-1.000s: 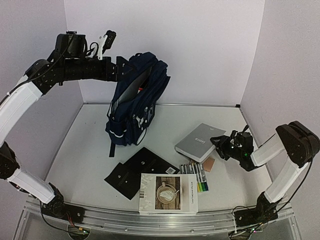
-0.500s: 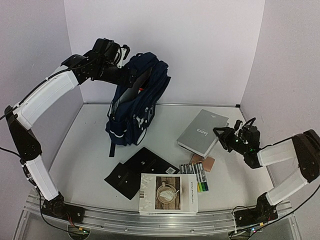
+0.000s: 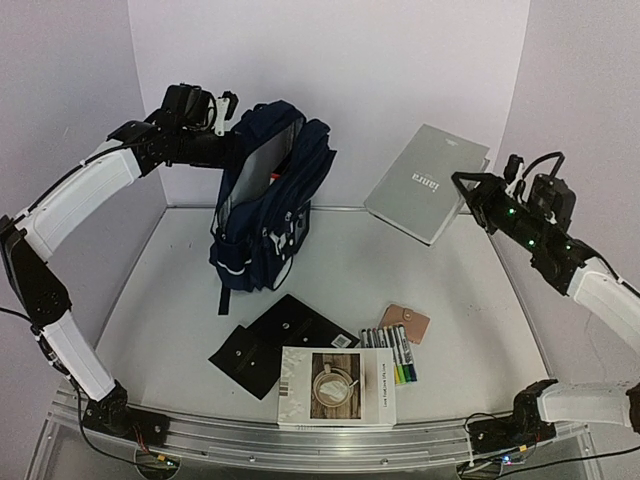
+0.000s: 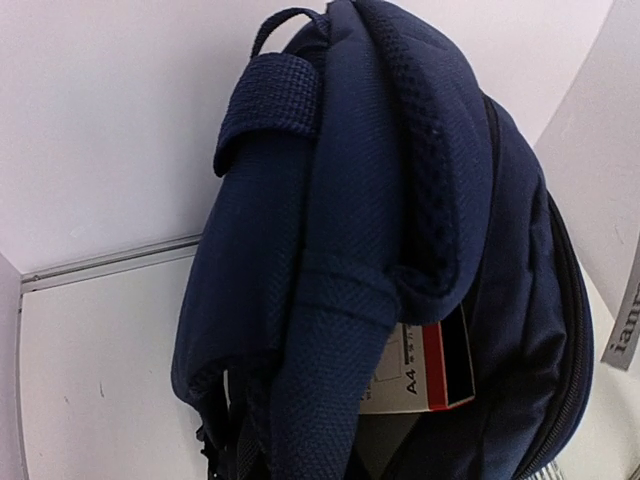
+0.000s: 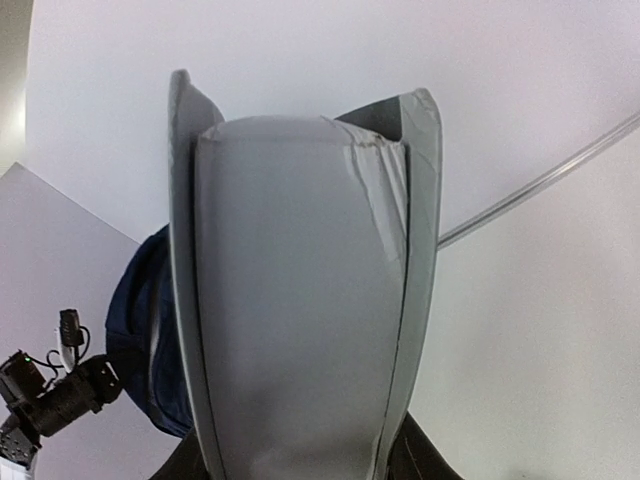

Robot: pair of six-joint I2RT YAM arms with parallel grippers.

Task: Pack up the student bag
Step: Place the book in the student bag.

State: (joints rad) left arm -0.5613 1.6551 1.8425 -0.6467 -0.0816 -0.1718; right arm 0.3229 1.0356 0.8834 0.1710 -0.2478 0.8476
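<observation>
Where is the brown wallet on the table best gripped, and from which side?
Probably across its shorter width, coming straight down from above. The brown wallet lies flat and small, with bare table on its far and right sides, while the markers lie close along its near-left side, leaving little room there.

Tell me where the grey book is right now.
In the top view the grey book is up in the air on the right, gripped by the right fingers, right of the student bag.

Right claw (image 3: 466,188) lifted grey book (image 3: 425,185); left claw (image 3: 230,140) clamped student bag (image 3: 265,205)
</observation>
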